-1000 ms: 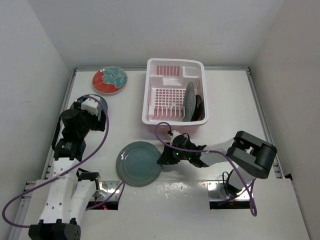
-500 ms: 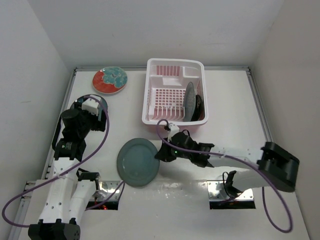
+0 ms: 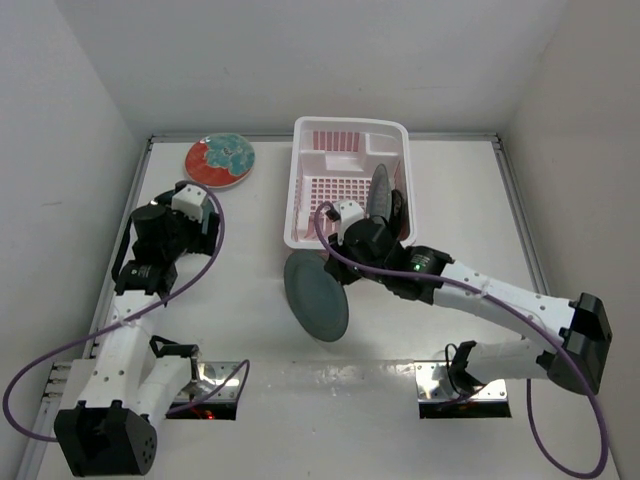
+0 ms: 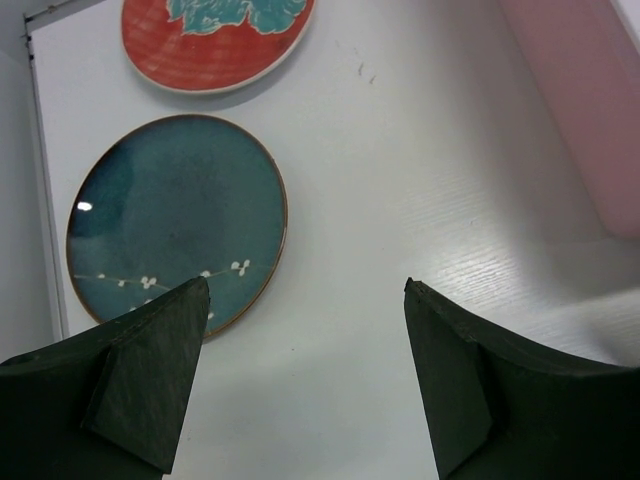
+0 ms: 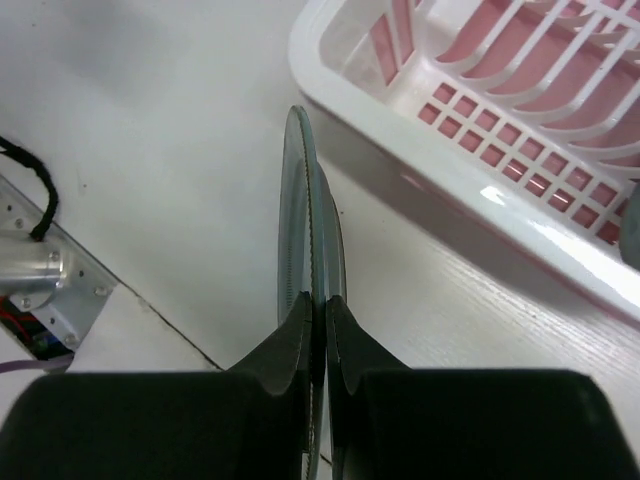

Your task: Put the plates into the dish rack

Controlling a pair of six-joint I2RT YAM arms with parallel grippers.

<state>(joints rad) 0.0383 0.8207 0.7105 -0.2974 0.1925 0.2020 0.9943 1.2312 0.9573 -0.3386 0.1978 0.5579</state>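
Up it comes: right gripper (image 5: pixel 317 300), clamped on the grey-teal plate (image 3: pixel 315 297), has tipped it upright beside the dish rack (image 3: pixel 296 200). I'd say the left gripper comes to the plate next.

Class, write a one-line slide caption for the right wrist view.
Right gripper pinches a grey-teal plate edge-on beside the pink-and-white dish rack.

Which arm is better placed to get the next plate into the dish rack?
Right. The right gripper is shut on the rim of the grey-teal plate, held on edge just beside the dish rack. The left gripper is open and empty near the dark teal plate, farther from the rack.
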